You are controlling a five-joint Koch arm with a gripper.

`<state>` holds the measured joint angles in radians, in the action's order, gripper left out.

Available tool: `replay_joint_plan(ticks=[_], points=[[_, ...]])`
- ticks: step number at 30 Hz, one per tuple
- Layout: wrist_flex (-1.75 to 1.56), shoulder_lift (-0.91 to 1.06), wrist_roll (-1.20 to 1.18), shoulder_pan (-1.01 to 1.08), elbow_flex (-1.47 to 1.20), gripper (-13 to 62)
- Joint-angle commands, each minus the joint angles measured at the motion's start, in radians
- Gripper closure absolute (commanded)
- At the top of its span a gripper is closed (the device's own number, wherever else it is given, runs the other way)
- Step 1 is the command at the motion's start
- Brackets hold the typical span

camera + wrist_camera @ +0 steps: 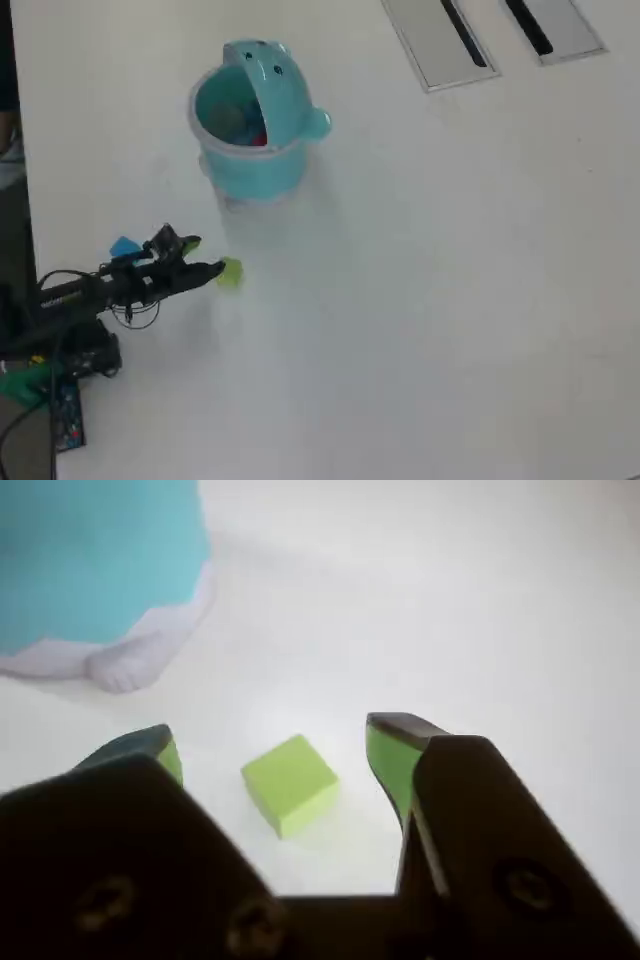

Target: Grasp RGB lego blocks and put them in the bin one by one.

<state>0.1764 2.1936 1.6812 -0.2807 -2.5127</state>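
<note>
We note the white table (450, 300) carries everything, and the light-teal bin (250, 160) stands toward its far edge in the overhead view, lid tipped up, with something red showing inside; we judge that to be one block already delivered, though it is too small to confirm. The black arm (90, 290) reaches in from the left edge in that view. In the wrist view the gripper (275, 750) has its jaws standing well apart, green-padded tips on either side of the yellow-green block (290, 783) without touching it. The block lies on bare table between the tips, near the bin's base, turned corner-on to the jaws. We judge it rigid, very light and smooth-sided, so likely to skate or twist if pinched across corners; the sound hold is on two opposite flat faces, low and centred. A blue block (124, 246) lies just beside the arm.
</note>
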Motion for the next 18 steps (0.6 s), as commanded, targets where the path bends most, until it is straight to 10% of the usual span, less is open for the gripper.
replay_joint_plan(ticks=[1, 18], points=[[0.002, -0.009, -0.002, -0.003, 0.038, 15.0], [-0.04, -0.133, 0.092, -0.009, 0.083, 15.2]])
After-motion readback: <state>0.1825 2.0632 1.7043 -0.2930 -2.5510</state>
